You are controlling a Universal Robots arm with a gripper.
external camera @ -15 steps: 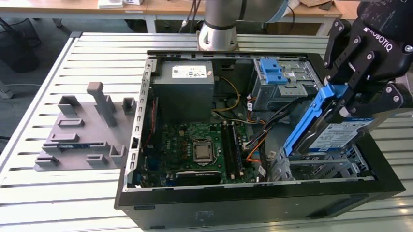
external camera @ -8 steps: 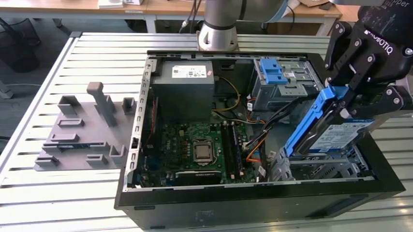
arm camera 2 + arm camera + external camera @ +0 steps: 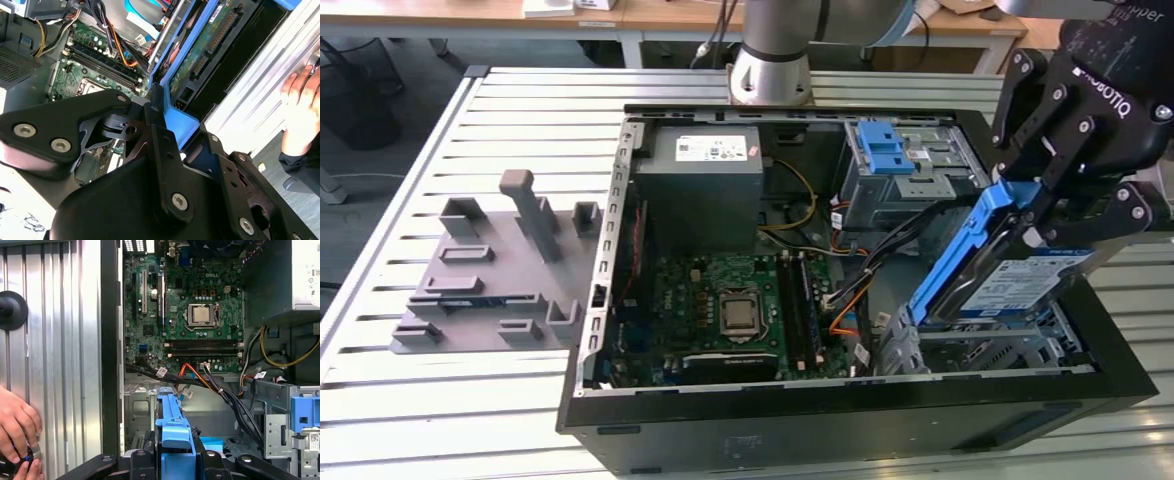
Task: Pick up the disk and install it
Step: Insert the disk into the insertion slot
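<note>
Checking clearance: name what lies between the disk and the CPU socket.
A cable bundle and memory slots, between disk and CPU socket, in the first wrist view.

The disk (image 3: 1017,285) has its lower end hidden inside the computer case (image 3: 854,420). The claw (image 3: 1037,200) gripping it and a person's hand (image 3: 17,426) are each cut off by a picture's edge.

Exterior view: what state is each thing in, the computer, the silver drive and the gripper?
case: open, side panel off.
disk: tilted, lower end down in the case.
gripper: shut on the disk.
processor: bare, no cooler on it.
</note>
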